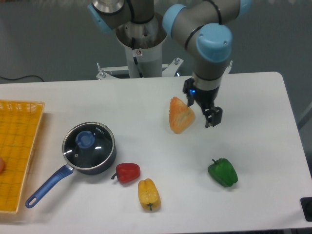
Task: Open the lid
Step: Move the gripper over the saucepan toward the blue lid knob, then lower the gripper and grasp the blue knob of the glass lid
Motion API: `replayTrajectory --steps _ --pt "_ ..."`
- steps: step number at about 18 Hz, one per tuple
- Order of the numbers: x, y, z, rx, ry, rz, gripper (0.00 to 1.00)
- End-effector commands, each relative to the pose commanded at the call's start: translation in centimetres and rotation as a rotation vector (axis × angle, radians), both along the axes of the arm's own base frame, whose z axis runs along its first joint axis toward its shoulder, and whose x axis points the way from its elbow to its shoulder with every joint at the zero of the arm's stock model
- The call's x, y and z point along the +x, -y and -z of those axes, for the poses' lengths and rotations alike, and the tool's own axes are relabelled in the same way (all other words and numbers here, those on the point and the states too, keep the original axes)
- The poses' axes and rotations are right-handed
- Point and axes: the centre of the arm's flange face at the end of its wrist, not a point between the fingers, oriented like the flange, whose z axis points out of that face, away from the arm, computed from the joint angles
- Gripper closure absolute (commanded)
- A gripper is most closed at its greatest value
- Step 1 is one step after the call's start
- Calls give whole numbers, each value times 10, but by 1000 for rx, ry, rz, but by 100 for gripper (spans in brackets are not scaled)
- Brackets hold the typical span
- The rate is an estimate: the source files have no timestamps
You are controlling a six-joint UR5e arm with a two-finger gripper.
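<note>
Lid: round transparent glass lid with thin metal rim and blue centre knob (87,141), seated flat on the dark saucepan with long blue handle (105,161), far left of the orange bread-like wedge (180,115).
Gripper: black two-finger gripper (212,118), just right of the orange wedge, above the white table (263,146), holding nothing; open.
Green bell pepper (223,172): below and right of the wedge.
Red bell pepper (127,172): below-left of the wedge, just beside the saucepan.
Yellow bell pepper (148,194): just beside the red one, farther from the wedge.
Yellow plastic basket (17,146): far left of the wedge, beyond the saucepan.
</note>
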Motion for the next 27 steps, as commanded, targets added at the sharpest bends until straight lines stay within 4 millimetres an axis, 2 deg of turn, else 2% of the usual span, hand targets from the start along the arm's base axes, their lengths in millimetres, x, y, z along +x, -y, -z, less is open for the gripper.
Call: replayTrajectory --steps 2,6,9,12,15,16,19,22,24,27 --pt "21 -21 -2 7 -2 -14 0" --pt "55 -46 -3 9 -11 10 0" --pt "81 -64 -1 6 -15 -46 0" --pt "115 -88 12 -21 -19 -52 0" --pt "159 -125 22 -25 -21 -93 0" --pt "168 -129 25 -28 -18 -87 0" --pt "189 -144 16 -4 -22 -75 0" --pt "212 -152 21 -9 -20 -70 0" --pt "224 -159 34 -24 -14 -79 0" --pt "243 -170 41 -9 -22 -99 0"
